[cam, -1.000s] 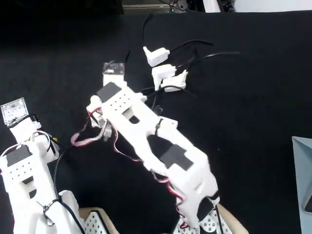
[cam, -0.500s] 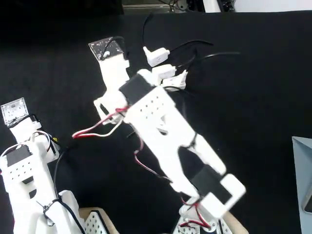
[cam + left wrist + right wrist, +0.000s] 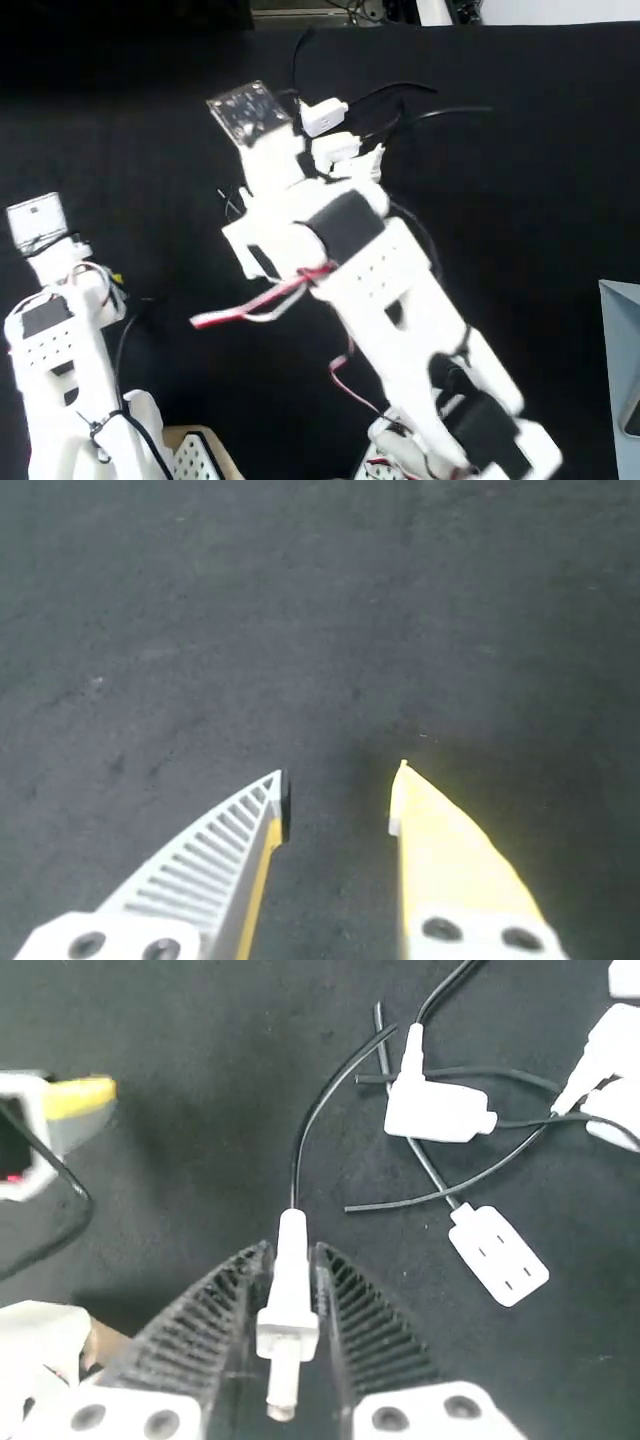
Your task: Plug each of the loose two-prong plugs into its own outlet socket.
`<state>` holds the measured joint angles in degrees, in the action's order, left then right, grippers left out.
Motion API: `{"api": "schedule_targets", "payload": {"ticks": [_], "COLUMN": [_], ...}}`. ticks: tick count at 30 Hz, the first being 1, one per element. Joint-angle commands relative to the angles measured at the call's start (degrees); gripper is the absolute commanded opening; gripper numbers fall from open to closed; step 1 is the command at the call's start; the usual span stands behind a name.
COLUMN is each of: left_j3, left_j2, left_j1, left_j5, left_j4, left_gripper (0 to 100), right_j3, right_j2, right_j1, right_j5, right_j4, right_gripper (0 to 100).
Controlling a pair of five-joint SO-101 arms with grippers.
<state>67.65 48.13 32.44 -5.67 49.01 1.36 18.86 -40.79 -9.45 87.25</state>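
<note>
Black cloth covers the tabletop, and toward twelve o'clock in the high view a cluster of white cord ends is gathered. The right hand is clamped on a slim white plug, whose black cord runs out past the fingertips; its prongs cannot be made out. Near it a flat outlet socket lies with its slots facing up, and an angled white plug rests beyond. The left hand is held with fingers apart over bare cloth, at about nine o'clock in the high view.

For a clean insertion, it should first be settled which end of the held plug carries the prongs, since the cord seems to lead forward; a regrasp may be needed. The prongs should be squared to the slots before any push. The socket, probably light and loose, would best be pinned by the left hand so that it is not shoved away.
</note>
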Motion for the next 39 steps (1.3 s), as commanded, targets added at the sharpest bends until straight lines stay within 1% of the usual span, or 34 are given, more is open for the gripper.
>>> {"api": "schedule_targets", "payload": {"ticks": [1, 5, 9, 13, 21, 26, 33, 39], "left_j3": [0.8, 1.8, 2.4, 2.4, 2.4, 2.5, 2.9, 2.9], "left_j2": [1.1, 1.1, 1.1, 1.1, 1.1, 1.1, 1.1, 1.1], "left_j1": [-3.7, -3.7, -3.7, -3.7, -3.7, -3.7, -3.7, -4.1], "left_j5": [0.8, 0.6, 0.4, 0.4, 0.4, 0.4, 0.4, 0.4], "left_j4": [-1.1, -1.1, -1.1, -1.1, -1.1, -1.1, -1.3, -1.3], "left_gripper": [18, 18, 18, 18, 18, 18, 18, 18], "right_j3": [9.0, 23.3, 35.7, 41.4, 39.0, 36.7, 31.2, 24.1], "right_j2": [5.7, 6.2, 4.0, -0.1, -14.2, -17.8, -18.2, -14.7], "right_j1": [1.1, 4.5, 6.1, 6.0, 5.9, 5.9, 5.9, 6.0], "right_j5": [0.5, 0.7, 6.1, 6.9, 6.9, 8.1, 13.2, 12.7], "right_j4": [-5.5, -15.0, -26.2, -31.3, -31.1, -30.4, -18.9, -12.6], "right_gripper": [1.1, 1.1, 1.1, 1.1, 1.1, 1.1, 1.1, 1.1]}}
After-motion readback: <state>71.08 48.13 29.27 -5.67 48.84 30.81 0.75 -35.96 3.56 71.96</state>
